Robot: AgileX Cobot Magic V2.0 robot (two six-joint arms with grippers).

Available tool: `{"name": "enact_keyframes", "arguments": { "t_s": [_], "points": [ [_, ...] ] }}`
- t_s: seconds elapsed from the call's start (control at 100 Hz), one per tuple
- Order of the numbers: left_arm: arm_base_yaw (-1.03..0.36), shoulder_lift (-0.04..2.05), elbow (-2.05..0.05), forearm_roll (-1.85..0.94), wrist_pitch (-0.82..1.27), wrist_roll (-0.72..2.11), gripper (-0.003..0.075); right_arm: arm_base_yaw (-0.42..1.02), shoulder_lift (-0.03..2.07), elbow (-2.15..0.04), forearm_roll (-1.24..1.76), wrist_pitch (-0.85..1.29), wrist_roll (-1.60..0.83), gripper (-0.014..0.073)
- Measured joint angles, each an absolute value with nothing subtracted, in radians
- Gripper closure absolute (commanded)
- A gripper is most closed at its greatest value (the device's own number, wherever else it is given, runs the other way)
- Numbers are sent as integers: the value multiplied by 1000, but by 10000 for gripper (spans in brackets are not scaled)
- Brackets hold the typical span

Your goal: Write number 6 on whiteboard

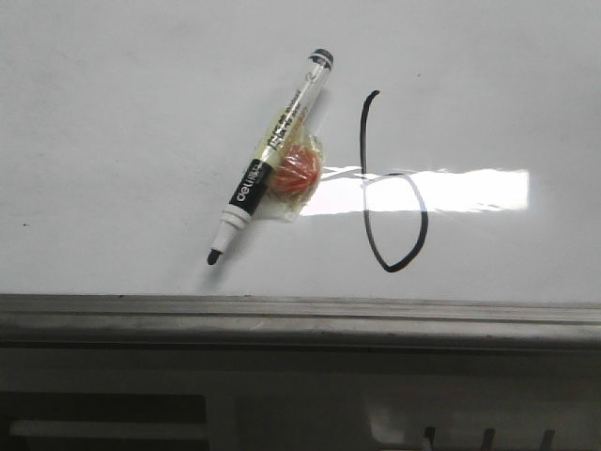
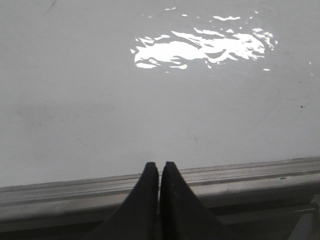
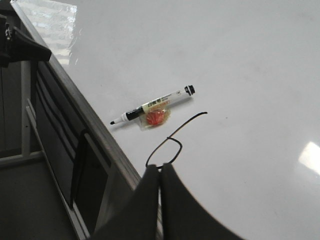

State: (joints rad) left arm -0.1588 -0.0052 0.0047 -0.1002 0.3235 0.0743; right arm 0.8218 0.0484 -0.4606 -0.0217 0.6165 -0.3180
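Observation:
The number 6 (image 1: pixel 390 188) is drawn in thin black line on the whiteboard (image 1: pixel 113 113), right of centre in the front view. It also shows in the right wrist view (image 3: pixel 170 145). A black-and-clear marker (image 1: pixel 272 155) lies uncapped on the board left of the 6, with an orange ball in a clear wrap (image 1: pixel 297 174) stuck to it. My right gripper (image 3: pixel 160 167) is shut and empty, just off the loop of the 6. My left gripper (image 2: pixel 159 165) is shut and empty over the board's grey rim (image 2: pixel 240 172).
The grey metal rim (image 1: pixel 300 319) runs along the board's near edge, with a dark frame and slots (image 1: pixel 103 413) below it. Bright light reflections lie on the board (image 2: pixel 200 47). The marker also shows in the right wrist view (image 3: pixel 155 105).

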Motion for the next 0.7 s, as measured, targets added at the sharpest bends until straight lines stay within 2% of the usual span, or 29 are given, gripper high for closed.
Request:
{"name": "enact_keyframes", "arguments": {
  "t_s": [0.24, 0.43, 0.57, 0.7],
  "points": [
    [-159, -5, 5, -100, 323, 74, 739, 822, 46, -456, -22, 618, -318, 657],
    [-159, -5, 5, -100, 323, 74, 739, 775, 44, -376, -144, 605, -318, 657],
    [-159, -5, 5, -100, 323, 72, 739, 608, 44, -259, -115, 480, -318, 658],
    [-159, -5, 5, -100, 323, 72, 739, 384, 44, -167, 30, 343, -318, 661]
  ]
}}
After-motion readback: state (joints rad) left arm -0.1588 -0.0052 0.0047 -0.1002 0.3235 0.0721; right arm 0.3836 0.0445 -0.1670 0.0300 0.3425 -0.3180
